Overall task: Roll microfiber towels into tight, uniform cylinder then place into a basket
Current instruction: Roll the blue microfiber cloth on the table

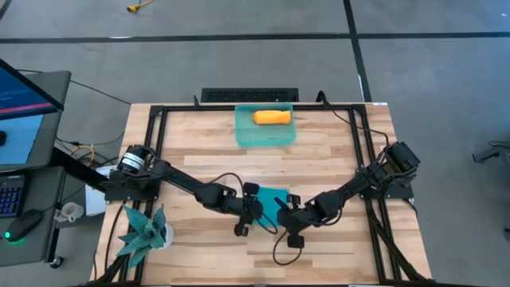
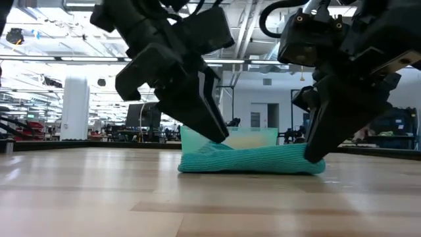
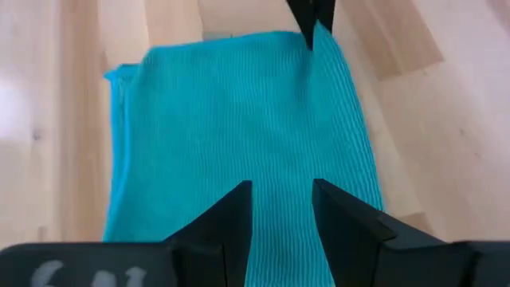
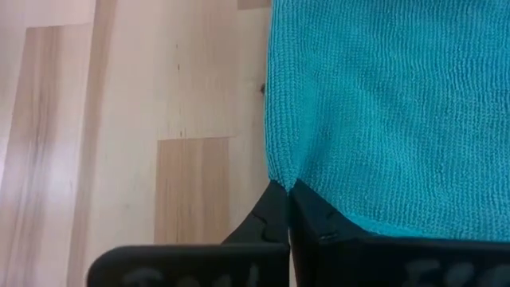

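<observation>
A teal microfiber towel [image 1: 276,201] lies folded into a thick flat pad [image 2: 253,159] on the wooden table, near its front middle. My left gripper [image 3: 281,214] stands open over one end of the towel, fingers slanting down, with teal cloth showing in the gap. My right gripper [image 4: 287,190] is shut at the towel's opposite end. An orange towel [image 1: 271,118], rolled up, lies inside the sea-green basket [image 1: 243,135] at the far middle of the table. My left gripper's fingertips [image 2: 218,135] reach the top of the towel's end; whether they touch it I cannot tell. My right gripper pinches a corner of the folded towel [image 4: 280,177] between its two shut fingers, slanting down from the table's right. The cloth puckers at the fingertips, and the towel lies on the table.
A spiky teal plant in a white pot [image 1: 145,231] stands at the near left corner. A black metal frame [image 1: 155,127] rims the table. Bare wood lies between the towel and the basket.
</observation>
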